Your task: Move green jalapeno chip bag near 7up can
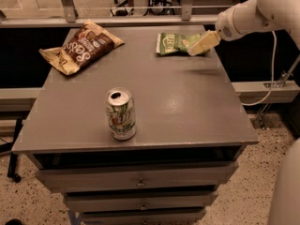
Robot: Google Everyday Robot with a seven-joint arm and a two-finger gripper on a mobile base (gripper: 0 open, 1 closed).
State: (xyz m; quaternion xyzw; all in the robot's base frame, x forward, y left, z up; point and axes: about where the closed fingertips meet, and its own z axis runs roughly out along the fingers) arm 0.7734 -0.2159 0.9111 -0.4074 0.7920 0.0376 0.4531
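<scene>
The green jalapeno chip bag (176, 43) lies flat at the back right of the grey cabinet top (178, 102). The 7up can (121, 114) stands upright near the front, left of centre, far from the bag. My gripper (199, 44) comes in from the right on a white arm and hangs over the bag's right end, just above or touching it.
A larger brown-and-tan chip bag (82, 46) lies at the back left. The cabinet has drawers (140, 182) below its front edge. A rail and glass (140, 13) run behind the cabinet. The arm's cable (269, 74) hangs off the right side.
</scene>
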